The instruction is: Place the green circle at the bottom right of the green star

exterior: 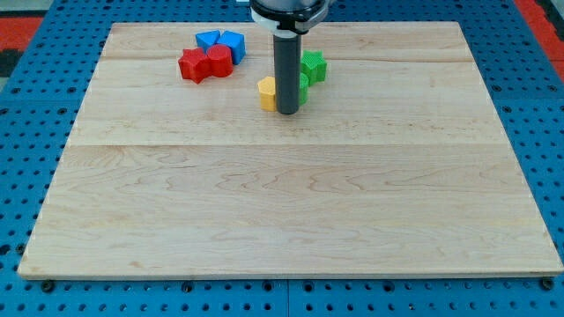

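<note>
Wooden board [291,202] — 2 blue, 2 red, 2 green, 1 yellow | my tip [287,112] between yellow [267,92], green

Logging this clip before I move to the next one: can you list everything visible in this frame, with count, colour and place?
Wooden board: one, pale wood, fills most of the view.
Pegboard surface: one, blue with holes, around the board.
Blue blocks: two, touching, near the board's top, left of centre; shapes unclear.
Red blocks: two, touching, just below the blue ones.
Yellow block: one, just left of the rod.
Green star: one, right of the rod.
Green circle: one, mostly hidden behind the rod, below and left of the star.
Rod: one, dark, upright; my tip sits between the yellow block and the green circle.
</note>
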{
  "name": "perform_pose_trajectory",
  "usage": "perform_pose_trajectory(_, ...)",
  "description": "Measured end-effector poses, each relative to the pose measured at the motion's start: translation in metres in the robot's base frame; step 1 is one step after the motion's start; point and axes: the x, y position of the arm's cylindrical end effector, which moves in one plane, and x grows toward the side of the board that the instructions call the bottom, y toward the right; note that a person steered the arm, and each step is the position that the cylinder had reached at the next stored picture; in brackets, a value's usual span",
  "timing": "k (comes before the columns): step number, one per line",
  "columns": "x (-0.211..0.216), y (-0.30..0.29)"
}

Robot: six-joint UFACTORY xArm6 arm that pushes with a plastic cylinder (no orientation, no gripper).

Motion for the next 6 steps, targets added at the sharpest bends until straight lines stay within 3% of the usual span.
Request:
perform_pose_trajectory(1, 0.004, -0.032)
perform_pose_trajectory(3, -0.035, 0.022)
perform_pose_trajectory(5, -0.021, 0.000)
perform_pose_trajectory(6, -0.035, 0.038)
